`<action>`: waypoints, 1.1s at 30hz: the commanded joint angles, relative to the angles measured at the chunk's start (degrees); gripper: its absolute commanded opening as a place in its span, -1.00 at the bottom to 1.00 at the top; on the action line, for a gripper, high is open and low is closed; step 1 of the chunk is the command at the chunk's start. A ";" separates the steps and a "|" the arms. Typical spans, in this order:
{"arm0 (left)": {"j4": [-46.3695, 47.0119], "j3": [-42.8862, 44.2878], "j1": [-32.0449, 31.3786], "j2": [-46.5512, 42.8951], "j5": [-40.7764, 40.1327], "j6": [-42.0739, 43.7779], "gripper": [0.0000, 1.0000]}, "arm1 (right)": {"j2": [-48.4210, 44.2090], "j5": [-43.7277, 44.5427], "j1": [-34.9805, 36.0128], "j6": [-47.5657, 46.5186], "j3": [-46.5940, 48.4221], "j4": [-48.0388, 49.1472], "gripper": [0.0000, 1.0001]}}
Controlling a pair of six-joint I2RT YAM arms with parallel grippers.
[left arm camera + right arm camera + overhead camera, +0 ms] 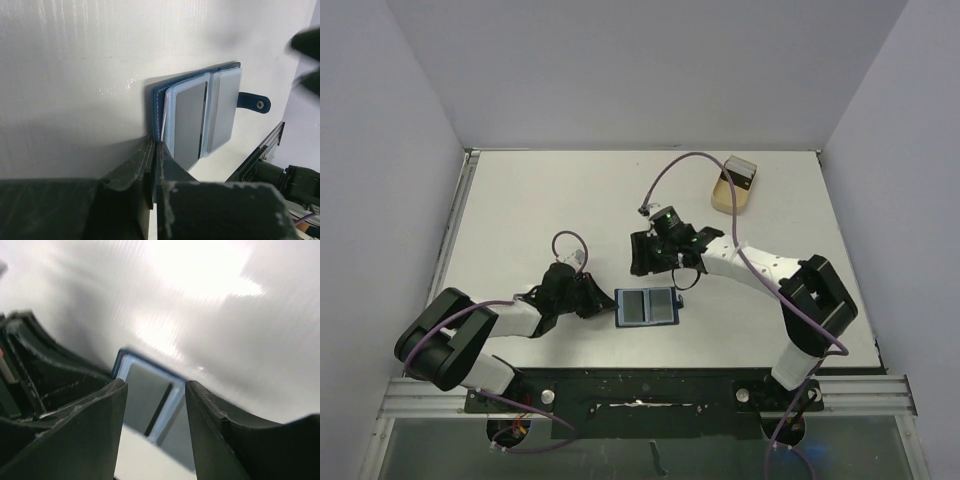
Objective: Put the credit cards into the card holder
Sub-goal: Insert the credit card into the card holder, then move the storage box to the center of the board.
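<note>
The card holder (647,306) lies open on the table, navy outside with pale blue sleeves (222,107) inside and a snap tab at its right. A grey credit card (189,120) with a dark stripe sits in its left sleeve. My left gripper (155,145) is shut on the left edge of the holder's cover (596,300). Just behind the holder hovers my right gripper (663,262), open, nothing between its fingers; the holder (150,395) shows through the gap (155,387). More credit cards (743,172) rest in the tan dish (724,198).
The tan oval dish stands at the back right of the table. The left gripper's black body (35,370) is close to the right gripper's left finger. White walls enclose the table on three sides.
</note>
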 commanded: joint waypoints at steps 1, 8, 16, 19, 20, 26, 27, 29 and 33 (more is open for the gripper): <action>3.61 -0.38 0.06 -0.32 1.42 0.11 -1.00 | -3.38 12.53 -5.75 -12.87 8.09 -5.11 0.04; 3.60 -0.75 0.02 -1.30 1.73 0.02 -1.00 | 2.20 22.57 -16.84 -28.83 15.48 -4.04 0.08; 4.79 -0.84 0.00 -0.91 2.72 -0.60 -1.00 | 13.18 25.02 -23.09 -42.85 21.83 -2.74 0.12; 5.36 -0.73 0.01 -0.34 2.99 -0.57 -1.00 | 16.94 26.76 -24.14 -45.56 24.59 -3.12 0.14; 5.60 -0.75 0.01 -0.10 3.20 -0.60 -1.00 | 18.12 27.18 -24.43 -46.13 25.66 -3.55 0.14; 6.81 -1.45 -0.07 0.45 3.60 -0.86 -1.00 | 20.41 26.69 -25.71 -48.71 28.73 -3.43 0.17; 6.84 -1.43 -0.07 0.49 3.58 -0.86 -1.00 | 20.67 26.59 -25.84 -49.09 29.21 -3.59 0.18; 6.90 -1.43 -0.06 0.62 3.66 -0.86 -1.00 | 20.80 26.00 -26.06 -49.57 29.85 -3.64 0.19; 7.07 -1.49 -0.01 0.97 3.85 -0.78 -1.00 | 21.06 24.02 -26.92 -50.59 30.17 -2.09 0.22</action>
